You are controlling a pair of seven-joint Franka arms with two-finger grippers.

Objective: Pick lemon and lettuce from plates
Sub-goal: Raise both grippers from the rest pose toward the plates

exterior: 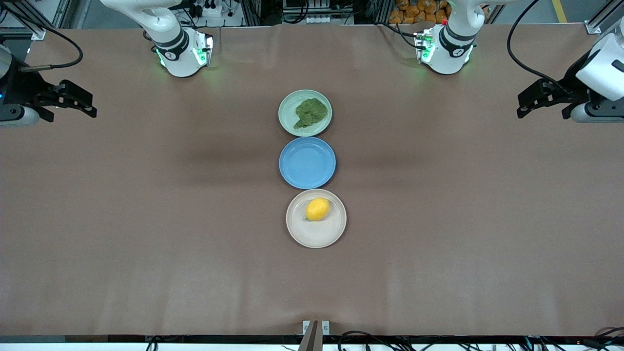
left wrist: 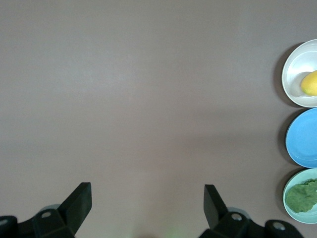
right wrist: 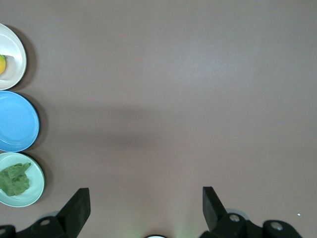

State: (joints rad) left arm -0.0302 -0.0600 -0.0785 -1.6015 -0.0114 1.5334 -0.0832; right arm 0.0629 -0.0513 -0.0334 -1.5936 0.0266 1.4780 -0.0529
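Observation:
Three plates stand in a row down the middle of the table. The yellow lemon [exterior: 317, 209] [left wrist: 310, 83] [right wrist: 2, 64] lies on the beige plate [exterior: 316, 237] [left wrist: 296, 74] [right wrist: 15, 54], nearest the front camera. The dark-green lettuce [exterior: 310, 112] [left wrist: 302, 194] [right wrist: 15, 177] lies on the mint plate [exterior: 288, 109] [left wrist: 297, 213] [right wrist: 29, 196], farthest from it. My left gripper [exterior: 529, 102] [left wrist: 147, 194] hangs open and empty over bare table at the left arm's end. My right gripper [exterior: 83, 103] [right wrist: 146, 198] hangs open and empty at the right arm's end. Both arms wait well away from the plates.
An empty blue plate [exterior: 307, 162] [left wrist: 303, 138] [right wrist: 17, 121] sits between the two other plates. Brown table surface [exterior: 438, 219] spreads wide on both sides of the row. The arm bases [exterior: 183, 53] [exterior: 446, 51] stand along the table's edge farthest from the front camera.

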